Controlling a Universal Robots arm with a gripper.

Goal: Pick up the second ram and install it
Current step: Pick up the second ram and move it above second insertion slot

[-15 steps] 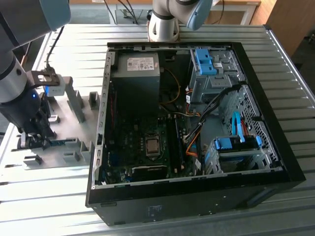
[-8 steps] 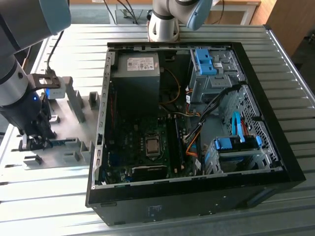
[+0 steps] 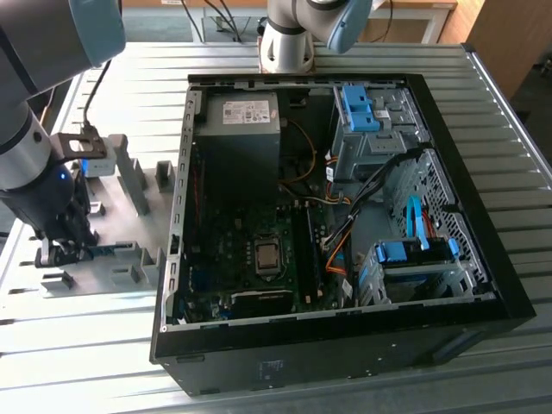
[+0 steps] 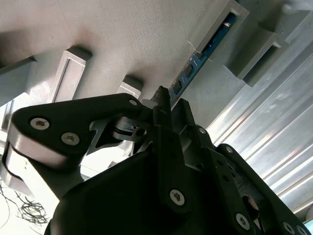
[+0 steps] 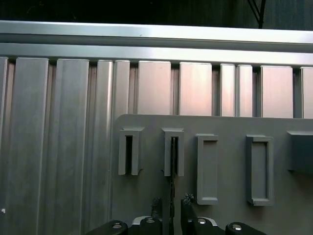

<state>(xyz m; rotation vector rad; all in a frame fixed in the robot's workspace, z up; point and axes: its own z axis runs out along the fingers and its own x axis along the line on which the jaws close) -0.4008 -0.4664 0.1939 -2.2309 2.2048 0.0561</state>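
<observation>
A ribbed aluminium worktop (image 3: 95,354) carries a flat grey fixture plate (image 3: 110,226) with raised rectangular holders, and beside it, toward the exterior view's right, an open black computer case (image 3: 345,349). Wooden furniture (image 3: 509,34) stands behind. The second ram (image 4: 198,61), a thin blue stick, stands on edge in a holder on the plate. The end effector (image 5: 171,201) is narrowly open, one finger on each side of the stick.
</observation>
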